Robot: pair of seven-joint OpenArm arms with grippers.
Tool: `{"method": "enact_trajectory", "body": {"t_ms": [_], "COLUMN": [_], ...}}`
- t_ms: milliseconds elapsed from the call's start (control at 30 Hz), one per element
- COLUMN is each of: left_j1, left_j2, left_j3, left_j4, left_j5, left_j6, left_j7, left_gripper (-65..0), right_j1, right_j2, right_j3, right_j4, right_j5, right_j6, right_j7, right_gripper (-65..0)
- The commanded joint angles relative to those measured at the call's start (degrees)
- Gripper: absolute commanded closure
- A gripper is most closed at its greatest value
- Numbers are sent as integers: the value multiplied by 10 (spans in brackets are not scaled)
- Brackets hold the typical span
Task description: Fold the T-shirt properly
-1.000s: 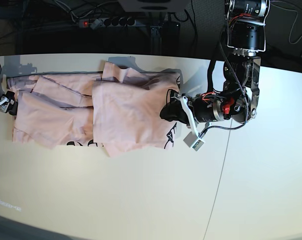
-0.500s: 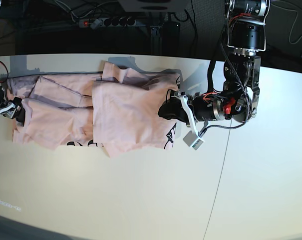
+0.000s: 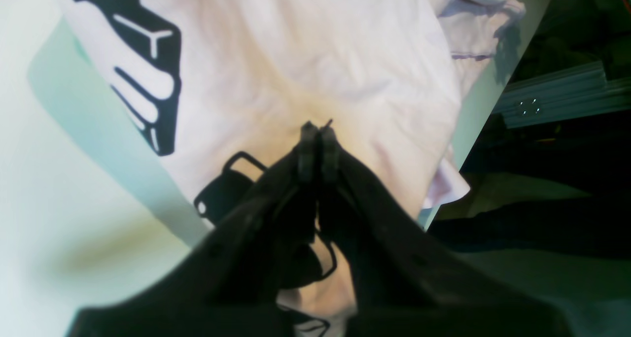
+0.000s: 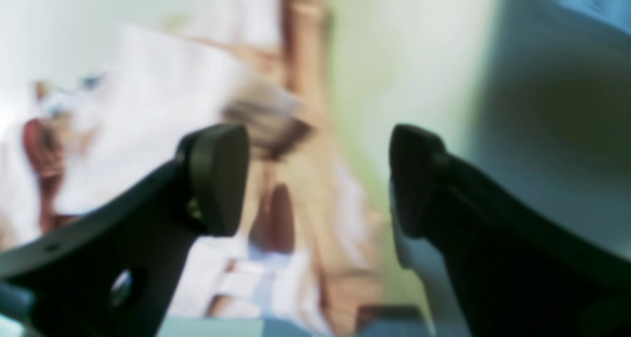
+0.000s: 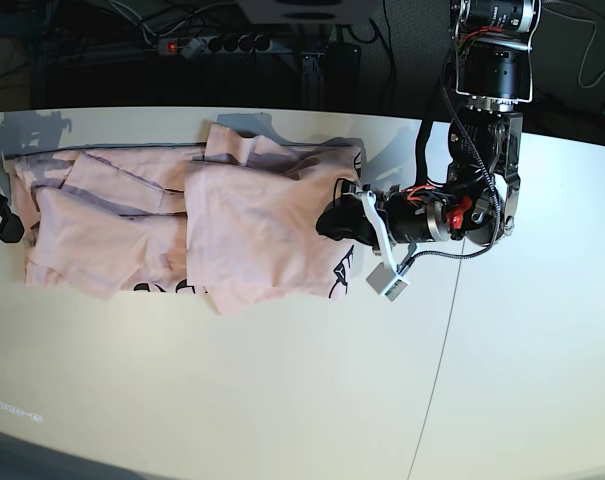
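Observation:
The pale pink T-shirt [image 5: 242,235] lies partly folded across the far left half of the table, with one panel laid over its middle. Black lettering [image 5: 342,272] peeks out at its near edge and shows in the left wrist view [image 3: 143,71]. My left gripper [image 5: 327,222] is shut, its tips [image 3: 315,130] together over the shirt's right part [image 3: 296,56]. No fabric shows between them. My right gripper [image 5: 0,222] is at the table's left edge, just off the shirt's left end. In the blurred right wrist view it [image 4: 318,179] is wide open and empty, with pink cloth [image 4: 162,105] beyond.
A power strip [image 5: 212,44] and cables lie behind the table's far edge. A seam [image 5: 447,330] runs down the tabletop right of the shirt. A white block [image 5: 387,282] hangs from my left arm. A metal frame rail [image 3: 557,95] lies past the table edge.
My right gripper has drawn back to the left, off the shirt's left end toward the table edge. My left gripper has held still over the shirt.

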Motion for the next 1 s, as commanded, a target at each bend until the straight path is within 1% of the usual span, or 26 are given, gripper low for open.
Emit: {"method": "enact_trajectory", "body": {"t_ms": [0,67,167,333,433,633,733,900,967], "left_j1": [-11,-11,-11,-11,-11,-11,-11,-11,-11], "left_j2": [0,0,0,0,0,-1,-2,-2,-2], "left_j3": [-1,-1,-1,-1,-1,-1,-1,-1,-1], "left_j4": [12,12,12,12,12,12,12,12,12], "left_j5": [-14,-13,-9,-10,-10,-9,-8,-8,-8], "left_j6": [-18,-18,-18,-18,-18,-18,-18,-18,-18], "left_j7": [-8,-8,-8,-9,-8,-7,-7,-3,-3], "left_gripper": [0,0,0,0,0,0,0,0,0], "right_j1": [8,8,8,8,8,11,16,19,19], "right_j2": [18,14,0,-36,-51,-49,-49,-49,-48], "right_j3": [7,7,7,7,7,7,7,7,7], "right_j4": [24,54,79,70,55,32,27,21,21], "right_j5": [10,6,-18,-65,-89,-108,-124,-147,-147], "right_j6": [45,44,44,42,31,27,17,16,14], "right_j7": [2,0,0,3,11,24,24,30,31], "right_gripper": [-447,-447,-447,-447,-447,-447,-447,-447,-447]}}
